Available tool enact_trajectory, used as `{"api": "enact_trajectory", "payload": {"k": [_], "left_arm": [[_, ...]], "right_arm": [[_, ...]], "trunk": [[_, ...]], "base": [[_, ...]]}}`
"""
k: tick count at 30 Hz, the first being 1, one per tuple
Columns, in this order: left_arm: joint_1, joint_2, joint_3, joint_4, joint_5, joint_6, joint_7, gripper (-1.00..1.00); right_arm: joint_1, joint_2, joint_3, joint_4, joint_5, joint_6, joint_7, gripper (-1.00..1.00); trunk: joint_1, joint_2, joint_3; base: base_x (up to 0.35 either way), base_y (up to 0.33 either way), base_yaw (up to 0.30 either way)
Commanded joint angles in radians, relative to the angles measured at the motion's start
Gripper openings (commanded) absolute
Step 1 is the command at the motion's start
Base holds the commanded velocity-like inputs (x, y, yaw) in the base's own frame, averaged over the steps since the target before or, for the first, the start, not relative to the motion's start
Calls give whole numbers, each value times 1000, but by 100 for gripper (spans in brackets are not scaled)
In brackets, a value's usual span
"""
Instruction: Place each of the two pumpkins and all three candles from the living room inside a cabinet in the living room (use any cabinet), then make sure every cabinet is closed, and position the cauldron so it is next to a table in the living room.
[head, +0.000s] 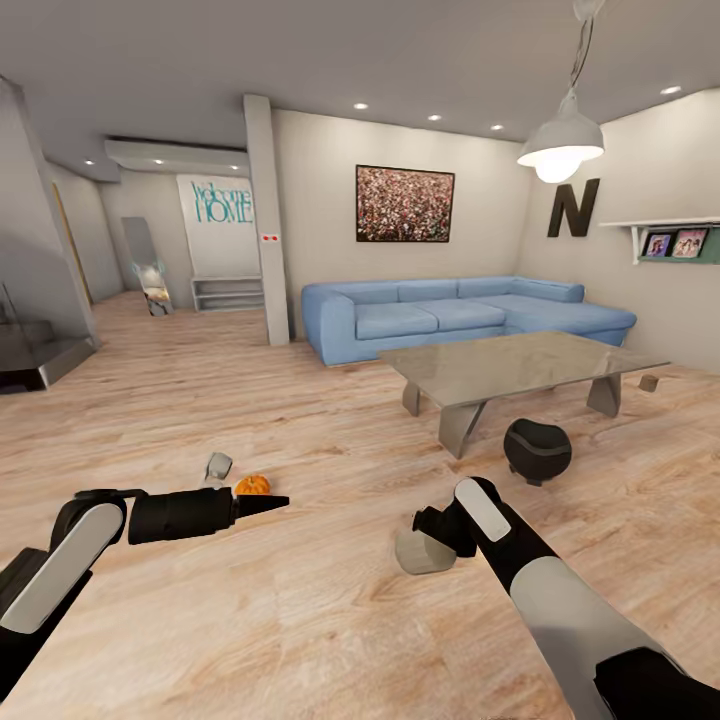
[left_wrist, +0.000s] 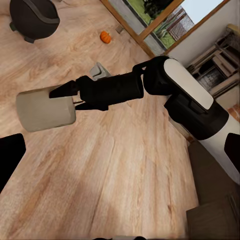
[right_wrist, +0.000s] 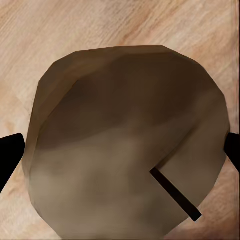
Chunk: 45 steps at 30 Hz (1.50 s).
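Table (head: 520, 362) stands well ahead of the right gripper (head: 432, 540), cauldron (head: 537, 449) nearer. That gripper clamps a candle (head: 420, 552) — keep the squeeze steady while carrying. Left gripper (head: 262, 503) — open, empty — sits just before a pumpkin (head: 252, 485).

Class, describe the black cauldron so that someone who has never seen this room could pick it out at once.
Find the blue sofa, then the glass-topped coffee table in front of it. On the wood floor just off the table's near edge, past the right gripper and its grey candle, sits the cauldron. It is round, black and bigger than the candles or orange pumpkin.
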Motion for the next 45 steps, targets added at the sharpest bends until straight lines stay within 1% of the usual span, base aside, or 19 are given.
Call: {"api": "enact_trajectory", "payload": {"k": [1,45], "left_arm": [[-1,1,0,0,-5,1,-6,100],[-1,1,0,0,-5,1,-6,100]], "right_arm": [[-1,0,3,-1,-12,-2,-12,-100],[0,3,3,-1,-13,-3,-10,-100]], "trunk": [[0,-1,-1],[0,-1,-1]], "base": [[0,0,-295],[0,0,-289]]}}
